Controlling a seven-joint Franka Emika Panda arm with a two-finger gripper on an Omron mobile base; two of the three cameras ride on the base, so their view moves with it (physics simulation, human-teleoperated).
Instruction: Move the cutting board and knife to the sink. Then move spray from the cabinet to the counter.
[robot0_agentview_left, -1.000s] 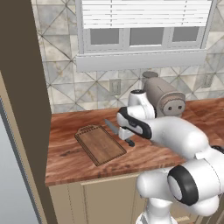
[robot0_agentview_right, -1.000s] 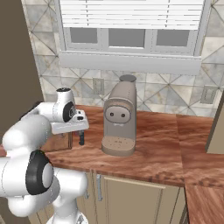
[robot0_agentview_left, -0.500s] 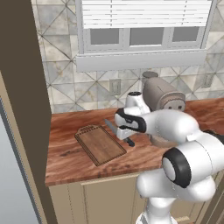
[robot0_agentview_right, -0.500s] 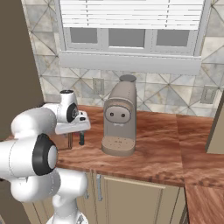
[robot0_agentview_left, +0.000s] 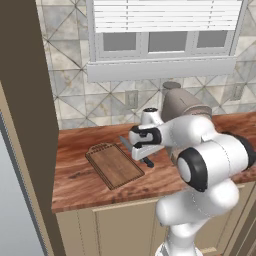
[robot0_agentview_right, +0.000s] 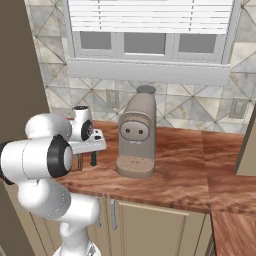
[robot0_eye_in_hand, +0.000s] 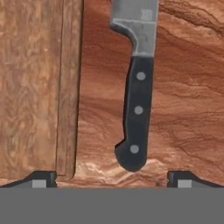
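The jaws stand spread wide and hold nothing; in the hand view one dark fingertip shows at 7 o'clock and the other at 5 o'clock, with the butt of the knife handle between them. The knife lies flat on the table, black handle toward 6 o'clock and grey blade running off at 12 o'clock. The board lies just beside the knife at 9 o'clock, apart from it by a strip of bare wood.

In the left base view the board lies on the table, the knife at its 3 o'clock side, partly hidden by the hand hanging over it. A coffee machine stands behind the arm. In the right base view the hand hangs above the table at 9 o'clock of the machine.
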